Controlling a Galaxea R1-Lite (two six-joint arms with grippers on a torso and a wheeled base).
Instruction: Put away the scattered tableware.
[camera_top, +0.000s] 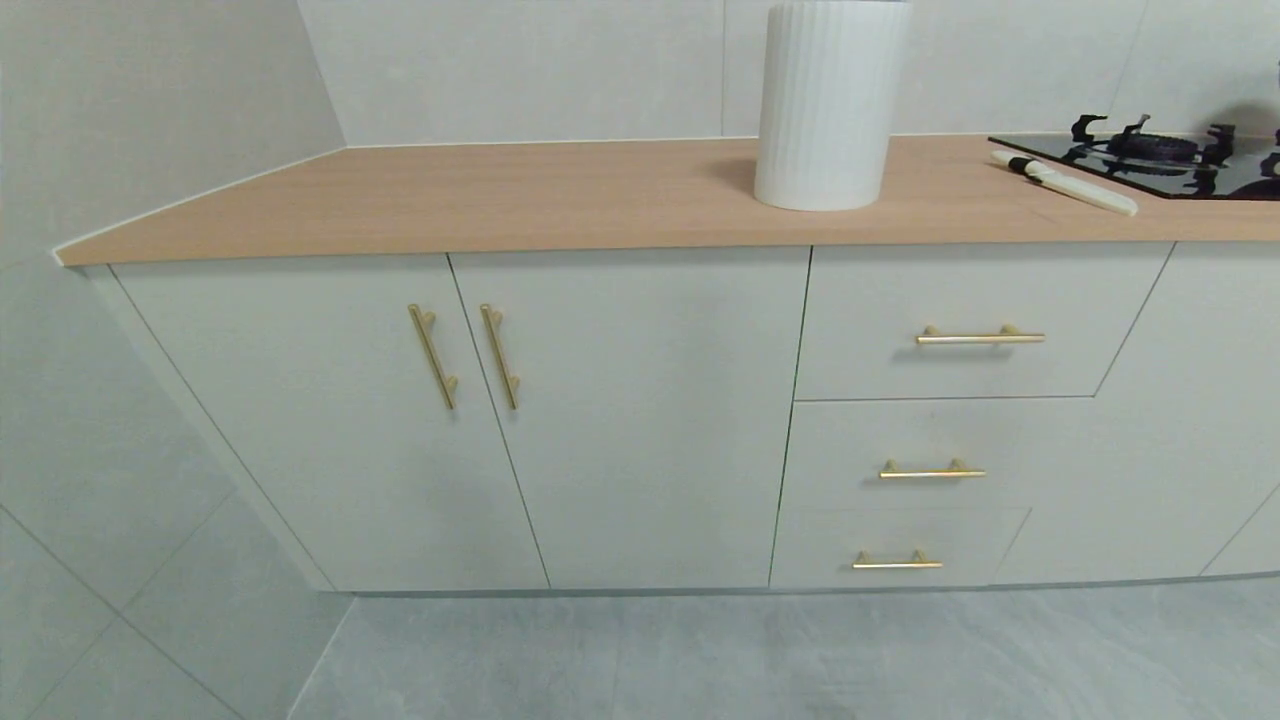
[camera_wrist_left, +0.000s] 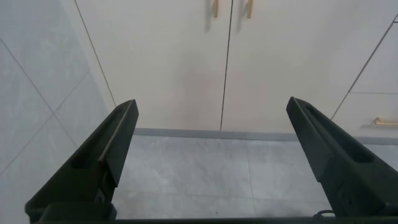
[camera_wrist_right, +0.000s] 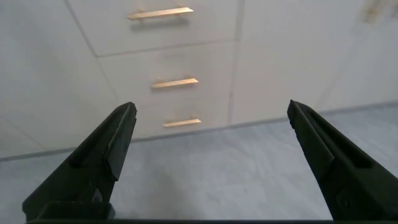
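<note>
A white-handled knife (camera_top: 1062, 181) with a black band lies on the wooden counter (camera_top: 500, 200), beside the black hob (camera_top: 1160, 165) at the right. A tall white ribbed container (camera_top: 828, 105) stands on the counter left of it. My left gripper (camera_wrist_left: 211, 118) is open and held low, facing the closed double cupboard doors (camera_wrist_left: 224, 62) above the floor. My right gripper (camera_wrist_right: 211, 121) is open too, low before the stack of drawers (camera_wrist_right: 168, 62) with brass handles. Nothing sits between either pair of fingers.
The cabinet front has two doors with vertical brass handles (camera_top: 465, 355) on the left and three drawers with horizontal handles (camera_top: 978, 337) on the right, all closed. A tiled wall closes the left side. Grey tiled floor (camera_top: 700, 660) lies in front.
</note>
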